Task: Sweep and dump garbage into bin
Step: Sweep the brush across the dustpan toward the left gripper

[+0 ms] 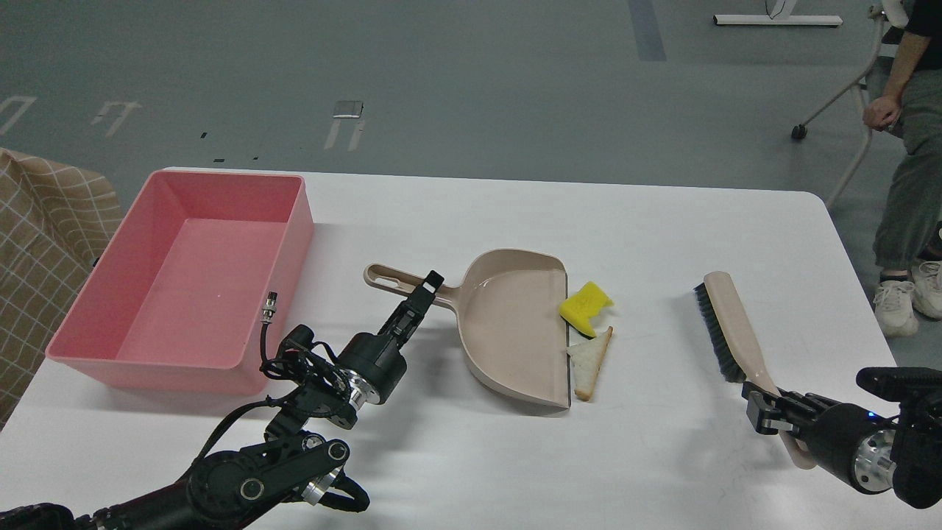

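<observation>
Brush (728, 324) handle end hidden by right gripper (765, 412)

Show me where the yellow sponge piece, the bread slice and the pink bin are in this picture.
yellow sponge piece (583, 307), head view, on the middle of its top face.
bread slice (588, 361), head view, on its white crumb.
pink bin (298, 243), head view, on its right wall near the rim.

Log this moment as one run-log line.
left gripper: at dustpan handle | right gripper: on brush handle | sponge, bread: at dustpan lip | bin: empty
</observation>
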Action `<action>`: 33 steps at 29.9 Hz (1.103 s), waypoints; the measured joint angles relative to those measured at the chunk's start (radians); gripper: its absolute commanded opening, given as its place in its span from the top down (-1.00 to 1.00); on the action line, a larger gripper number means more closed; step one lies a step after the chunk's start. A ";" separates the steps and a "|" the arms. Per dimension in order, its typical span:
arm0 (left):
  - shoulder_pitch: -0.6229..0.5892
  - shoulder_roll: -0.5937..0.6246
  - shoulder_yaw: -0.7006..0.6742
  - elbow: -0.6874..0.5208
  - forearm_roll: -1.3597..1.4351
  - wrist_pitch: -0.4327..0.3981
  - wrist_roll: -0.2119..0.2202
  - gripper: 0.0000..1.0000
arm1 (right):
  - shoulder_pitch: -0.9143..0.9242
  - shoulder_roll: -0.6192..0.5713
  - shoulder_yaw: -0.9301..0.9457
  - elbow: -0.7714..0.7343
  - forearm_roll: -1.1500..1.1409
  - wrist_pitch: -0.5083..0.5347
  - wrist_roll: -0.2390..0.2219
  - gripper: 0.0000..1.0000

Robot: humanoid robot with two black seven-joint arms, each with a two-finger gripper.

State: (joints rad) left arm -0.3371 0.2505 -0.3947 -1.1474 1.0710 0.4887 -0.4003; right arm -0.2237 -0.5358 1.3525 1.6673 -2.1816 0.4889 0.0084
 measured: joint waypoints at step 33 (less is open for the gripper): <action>0.000 0.007 -0.001 -0.003 0.001 0.000 -0.002 0.58 | 0.026 0.263 -0.129 0.064 0.000 0.000 -0.193 1.00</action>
State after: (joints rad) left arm -0.3375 0.2571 -0.3958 -1.1506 1.0720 0.4888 -0.4019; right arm -0.1978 -0.2729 1.2236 1.7309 -2.1818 0.4888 -0.1846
